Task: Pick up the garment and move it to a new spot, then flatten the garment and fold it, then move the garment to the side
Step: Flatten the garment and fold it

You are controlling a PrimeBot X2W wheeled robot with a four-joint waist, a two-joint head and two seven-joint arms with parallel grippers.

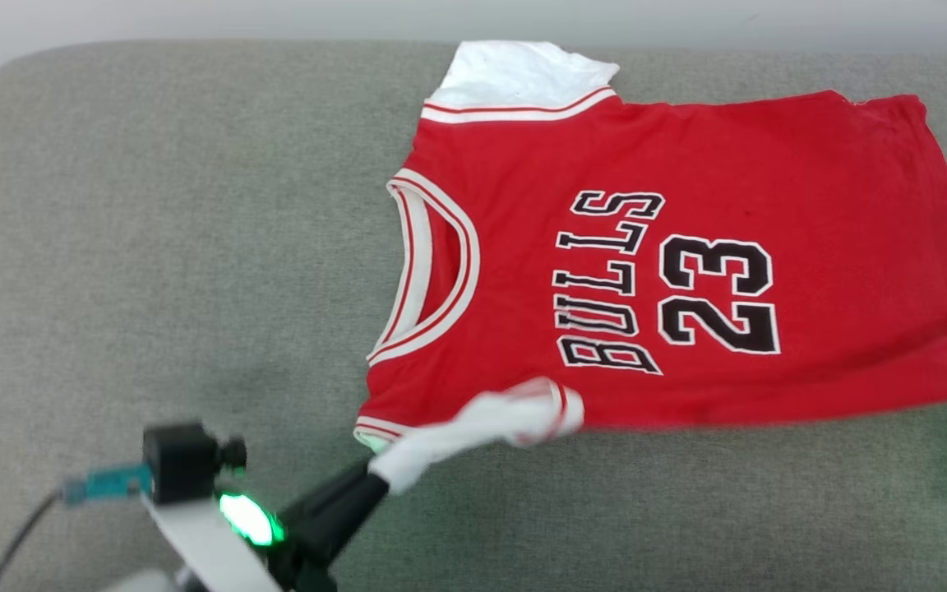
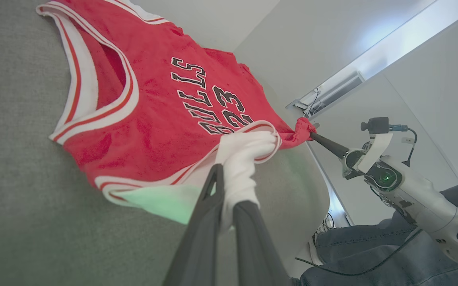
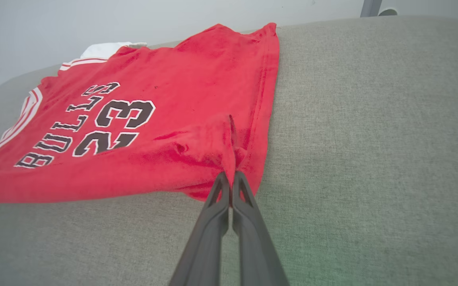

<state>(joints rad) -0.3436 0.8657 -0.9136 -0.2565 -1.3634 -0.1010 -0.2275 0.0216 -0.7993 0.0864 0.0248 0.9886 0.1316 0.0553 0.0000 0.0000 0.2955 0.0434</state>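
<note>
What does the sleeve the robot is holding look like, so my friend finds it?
Start at the big grey cushion, where a red jersey lies spread. At its near edge is a white sleeve, bunched and pinched in the left end effector. The other white sleeve lies flat at the far edge.

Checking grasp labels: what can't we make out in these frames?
- Head view: jersey hem corner cut off by right edge; near white sleeve blurred.
- Left wrist view: one fingertip of left gripper covered by that sleeve.
- Right wrist view: right gripper bite depth hidden by bunched jersey fabric.
</note>
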